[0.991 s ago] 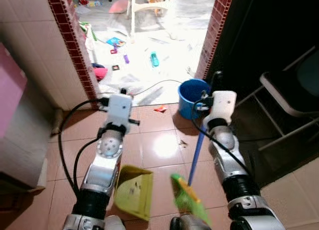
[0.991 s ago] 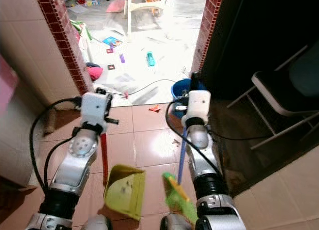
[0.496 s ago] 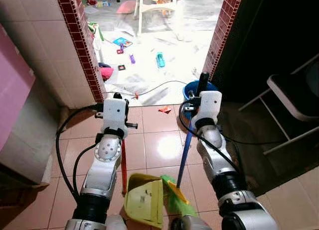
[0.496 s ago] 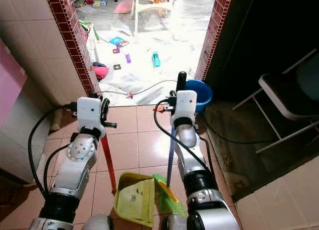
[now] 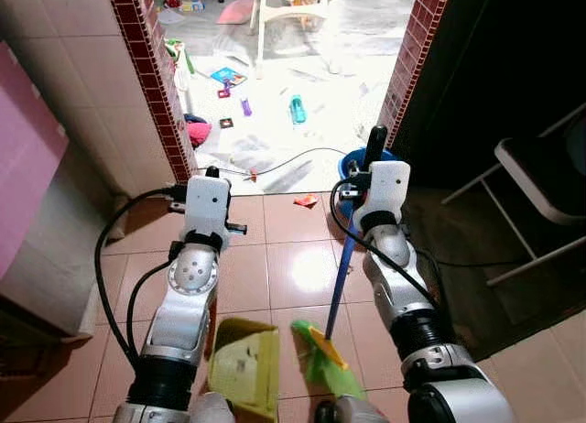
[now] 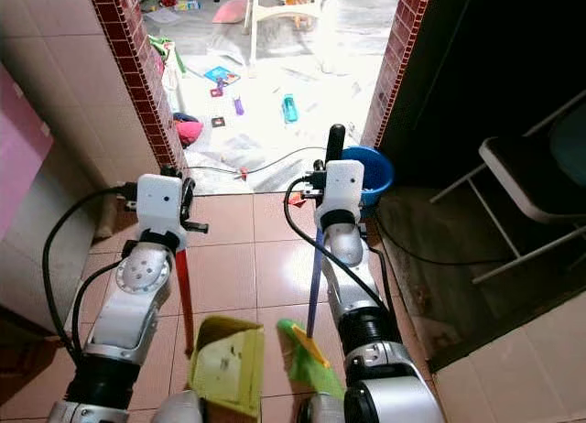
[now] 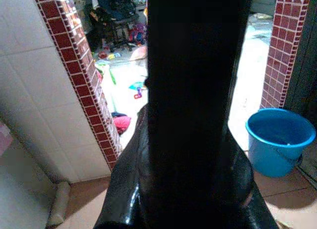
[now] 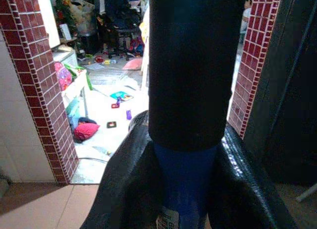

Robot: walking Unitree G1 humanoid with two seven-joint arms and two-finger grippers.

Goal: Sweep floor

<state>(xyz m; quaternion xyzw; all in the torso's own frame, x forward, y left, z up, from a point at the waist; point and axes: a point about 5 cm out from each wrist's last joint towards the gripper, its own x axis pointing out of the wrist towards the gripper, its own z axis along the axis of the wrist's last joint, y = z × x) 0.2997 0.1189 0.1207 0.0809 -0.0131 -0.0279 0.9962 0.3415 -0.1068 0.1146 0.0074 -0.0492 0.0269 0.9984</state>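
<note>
The broom [image 5: 322, 350], blue-handled with a green head, stands low in the centre of the frame, its head on the terracotta floor tiles [image 5: 293, 263]; the right pincer [image 8: 184, 199] is clenched around its handle. Just left of the head sits the yellow-green dustpan [image 5: 243, 368], tilted, on a red handle gripped by the left pincer [image 7: 185, 199]. A small red scrap [image 5: 305, 200] lies on the tiles near the blue bucket [image 5: 352, 171] at the brick-edged doorway [image 5: 146, 84], centre of the frame. Toys [image 5: 298, 109] litter the bright room in the upper part.
</note>
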